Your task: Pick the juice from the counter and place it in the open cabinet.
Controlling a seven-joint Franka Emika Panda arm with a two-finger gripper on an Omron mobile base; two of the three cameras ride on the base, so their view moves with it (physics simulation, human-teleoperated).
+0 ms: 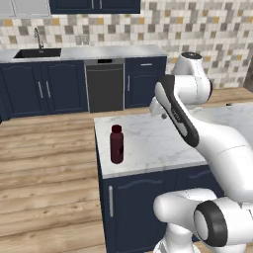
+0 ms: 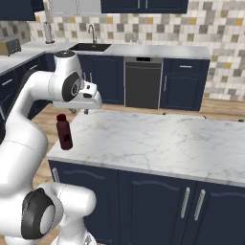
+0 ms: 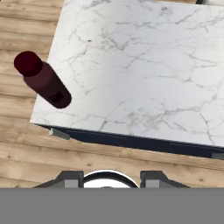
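Your juice [image 1: 116, 144] stood upright near the left front corner of the marble desk [image 1: 153, 143], untouched, red cap on top. From the hand camera the juice [image 3: 42, 79] sat at that desk [image 3: 144, 74] corner, up and left of your tool [image 3: 109, 178]. The tool's fingertips [image 3: 71, 179] were apart with nothing between them, held high over the wood floor [image 1: 44, 168] just off the desk's front edge.
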